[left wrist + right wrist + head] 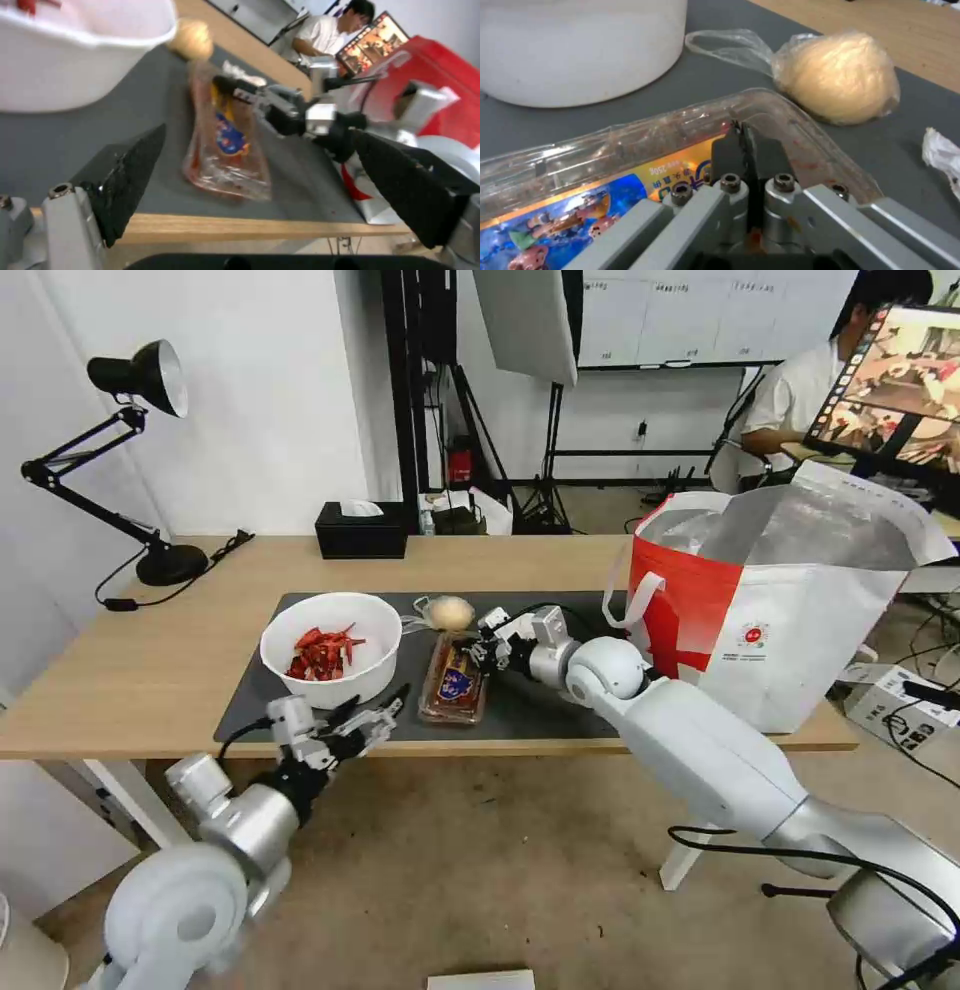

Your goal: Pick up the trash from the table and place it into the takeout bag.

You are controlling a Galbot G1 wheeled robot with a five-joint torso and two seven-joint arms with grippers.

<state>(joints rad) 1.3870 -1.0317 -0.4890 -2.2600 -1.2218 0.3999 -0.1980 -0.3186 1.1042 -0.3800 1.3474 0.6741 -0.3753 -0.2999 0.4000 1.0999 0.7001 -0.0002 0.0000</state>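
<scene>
On the dark mat (545, 717) of the table (150, 670) lies a clear tray (455, 682) with red scraps and a colourful label. My right gripper (482, 651) is shut at its far end, fingers (741, 150) pressed together on the tray (605, 150) lid. A bagged pale bun (837, 77) and a crumpled tissue (942, 153) lie just beyond. The white bowl (330, 645) of red shells stands to the left. My left gripper (372, 725) hangs open at the table's front edge, below the bowl, holding nothing. The takeout bag (780, 600) stands open at the right.
A black tissue box (360, 528) sits at the table's back edge and a black desk lamp (150, 380) stands at the far left. The right arm stretches over the table's front edge beside the bag.
</scene>
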